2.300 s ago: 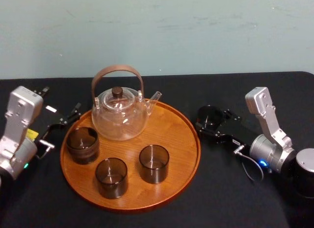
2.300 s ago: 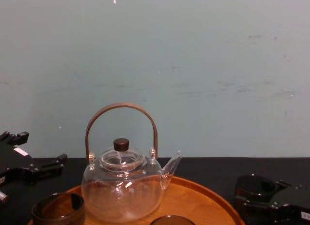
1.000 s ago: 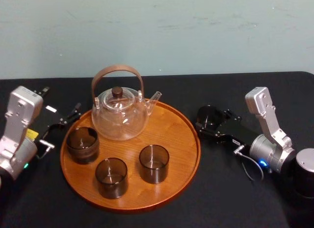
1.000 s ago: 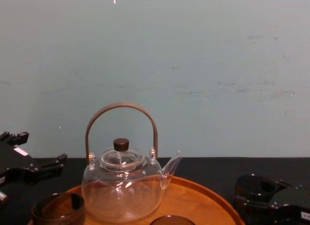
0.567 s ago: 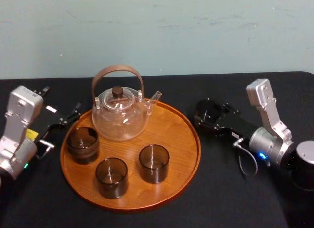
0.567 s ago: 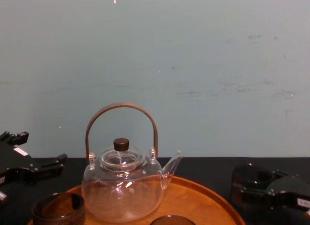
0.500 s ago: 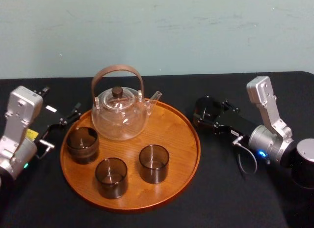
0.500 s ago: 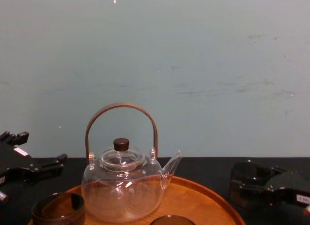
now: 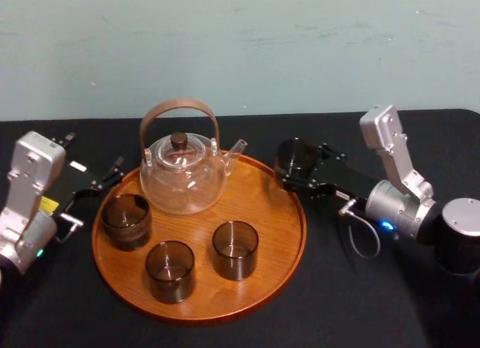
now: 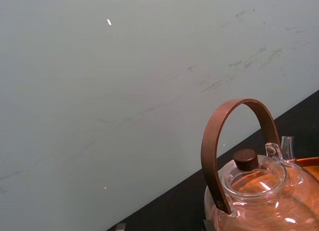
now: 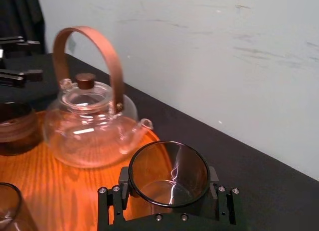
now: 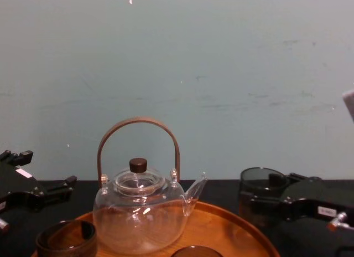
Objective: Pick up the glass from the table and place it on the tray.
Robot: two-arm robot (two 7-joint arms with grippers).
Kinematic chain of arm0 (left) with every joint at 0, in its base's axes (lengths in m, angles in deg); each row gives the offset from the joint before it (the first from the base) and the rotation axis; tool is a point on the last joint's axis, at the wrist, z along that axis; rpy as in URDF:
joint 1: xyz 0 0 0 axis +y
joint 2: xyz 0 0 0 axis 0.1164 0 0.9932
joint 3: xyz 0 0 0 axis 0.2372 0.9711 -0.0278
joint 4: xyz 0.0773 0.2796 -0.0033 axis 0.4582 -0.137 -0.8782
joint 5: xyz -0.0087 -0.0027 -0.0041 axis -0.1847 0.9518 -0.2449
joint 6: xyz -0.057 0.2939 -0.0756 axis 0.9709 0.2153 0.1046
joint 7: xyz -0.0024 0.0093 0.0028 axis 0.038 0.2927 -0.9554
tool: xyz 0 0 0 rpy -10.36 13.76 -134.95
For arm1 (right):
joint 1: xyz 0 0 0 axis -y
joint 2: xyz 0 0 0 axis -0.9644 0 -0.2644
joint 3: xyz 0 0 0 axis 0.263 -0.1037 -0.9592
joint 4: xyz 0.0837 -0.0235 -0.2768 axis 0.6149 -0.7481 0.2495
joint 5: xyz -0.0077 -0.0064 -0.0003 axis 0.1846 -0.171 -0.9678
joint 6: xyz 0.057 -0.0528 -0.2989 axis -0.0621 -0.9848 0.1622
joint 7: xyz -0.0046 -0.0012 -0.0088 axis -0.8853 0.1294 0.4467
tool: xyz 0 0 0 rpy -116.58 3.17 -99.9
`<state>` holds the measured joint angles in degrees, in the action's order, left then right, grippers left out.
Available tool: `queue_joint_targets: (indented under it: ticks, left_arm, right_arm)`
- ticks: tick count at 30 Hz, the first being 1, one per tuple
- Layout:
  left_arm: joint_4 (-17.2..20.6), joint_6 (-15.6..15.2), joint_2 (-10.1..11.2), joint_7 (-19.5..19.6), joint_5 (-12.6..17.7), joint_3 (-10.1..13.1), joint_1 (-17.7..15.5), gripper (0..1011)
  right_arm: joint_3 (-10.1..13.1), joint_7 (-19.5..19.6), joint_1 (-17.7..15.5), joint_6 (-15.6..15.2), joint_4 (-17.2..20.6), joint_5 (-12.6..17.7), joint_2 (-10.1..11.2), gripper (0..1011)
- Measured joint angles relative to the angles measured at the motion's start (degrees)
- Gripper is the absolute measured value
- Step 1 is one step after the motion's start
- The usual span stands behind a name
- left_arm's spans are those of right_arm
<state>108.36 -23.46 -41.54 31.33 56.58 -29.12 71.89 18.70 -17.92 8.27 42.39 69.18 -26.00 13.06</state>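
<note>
A dark smoky glass (image 9: 295, 159) hangs just above the black table (image 9: 360, 288), at the far right rim of the round wooden tray (image 9: 279, 235). My right gripper (image 9: 300, 169) is shut on the glass, one finger on each side. The chest view shows the glass (image 12: 259, 195) raised beside the tray (image 12: 232, 226). Seen from the right wrist, the glass (image 11: 169, 172) sits upright in the right gripper (image 11: 169, 191), with the tray (image 11: 60, 186) just beyond. My left gripper (image 9: 96, 153) rests open to the left of the tray.
A clear glass teapot (image 9: 184, 175) with a brown hoop handle stands at the back of the tray. Three dark glasses (image 9: 126, 220), (image 9: 171, 271), (image 9: 235, 249) stand on its front half. The tray's back right is bare wood. A pale wall runs behind the table.
My right gripper has lifted the glass off the cloth and carried it left, from beside the tray to its right rim. The left arm has not moved.
</note>
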Motion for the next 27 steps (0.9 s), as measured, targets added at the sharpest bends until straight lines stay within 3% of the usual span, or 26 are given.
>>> queue_joint_targets:
  ticks: [8, 20, 27]
  left_arm:
    - [0.0, 0.0, 0.0, 0.0, 0.0, 0.0, 0.0, 1001]
    - [0.0, 0.0, 0.0, 0.0, 0.0, 0.0, 0.0, 1001]
    - [0.0, 0.0, 0.0, 0.0, 0.0, 0.0, 0.0, 1001]
  right_arm:
    - [-2.7, -1.7, 2.9, 1.2, -4.5, -0.3, -2.2, 905]
    - [-4.8, -4.7, 7.4, 4.6, -13.5, 0.0, -5.6, 905]
    - [-6.0, -5.4, 8.4, 4.6, -16.7, -0.6, -7.0, 905]
